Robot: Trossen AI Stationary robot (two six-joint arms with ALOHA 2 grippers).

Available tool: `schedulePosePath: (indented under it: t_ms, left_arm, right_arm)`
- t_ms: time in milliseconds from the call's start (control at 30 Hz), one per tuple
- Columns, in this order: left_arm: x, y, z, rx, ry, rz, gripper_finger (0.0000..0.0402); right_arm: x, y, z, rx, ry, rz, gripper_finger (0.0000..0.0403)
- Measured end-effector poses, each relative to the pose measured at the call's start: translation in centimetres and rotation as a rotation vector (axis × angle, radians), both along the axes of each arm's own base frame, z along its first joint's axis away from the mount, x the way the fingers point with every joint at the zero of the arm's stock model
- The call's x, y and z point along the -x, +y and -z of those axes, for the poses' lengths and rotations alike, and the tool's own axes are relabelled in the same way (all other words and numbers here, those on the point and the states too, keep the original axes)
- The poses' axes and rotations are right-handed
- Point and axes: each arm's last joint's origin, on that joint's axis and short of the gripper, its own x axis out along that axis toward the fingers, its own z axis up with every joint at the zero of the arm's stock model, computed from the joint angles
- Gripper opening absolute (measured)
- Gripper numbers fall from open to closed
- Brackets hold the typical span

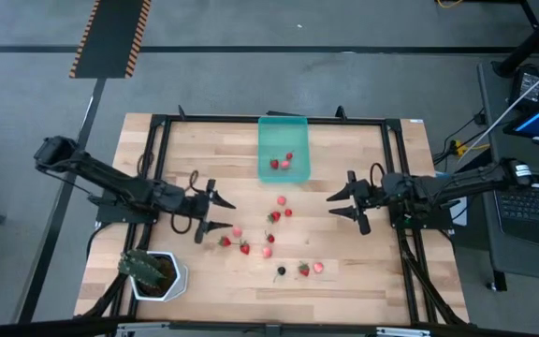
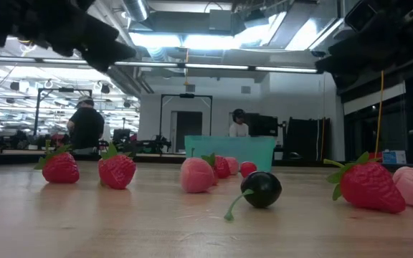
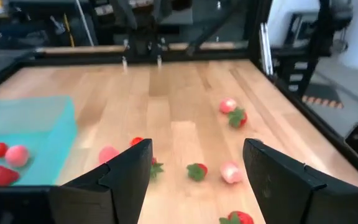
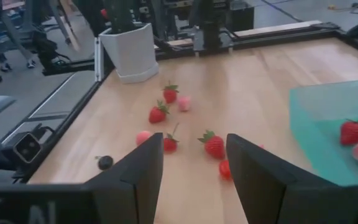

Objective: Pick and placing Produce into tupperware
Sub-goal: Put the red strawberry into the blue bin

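Overhead, the pale wooden desk carries scattered strawberries near the teal tupperware; left hand and right hand both hover spread, empty, flanking it.

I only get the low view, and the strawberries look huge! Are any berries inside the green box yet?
Observer: Yes. The high view shows three fruits lying inside the tupperware.
Operator: Where are the claws? I just see dark stuff up top.
Observer: The left claw and the right claw face each other across the loose strawberries, both open and empty.
Operator: Is anything else on the table?
Observer: A white pot with a green plant stands at a table corner on the left arm's side.
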Motion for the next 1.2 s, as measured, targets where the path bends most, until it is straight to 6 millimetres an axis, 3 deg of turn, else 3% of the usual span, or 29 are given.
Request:
schedulePosePath:
  t_ms: [200,433,867,1200]
  left_arm:
    - [-2.1,-2.0,-0.8,-0.008,0.044,0.055,0.0245]
    - [-3.1,-3.4,-0.2,-0.010,0.095,0.159,0.0245]
    - [-3.2,-3.5,0.3,0.061,0.146,0.167,0.0245]
    - [-2.4,-2.8,2.1,0.103,0.344,-0.022,0.0245]
  right_arm:
    - [0.1,0.6,-0.1,-0.004,-0.013,-0.040,0.0178]
    - [0.1,1.1,-0.5,-0.011,-0.051,-0.069,0.0178]
    - [0.1,1.1,-0.6,-0.035,-0.061,-0.068,0.0178]
    - [0.1,1.1,-0.6,-0.034,-0.061,-0.068,0.0178]
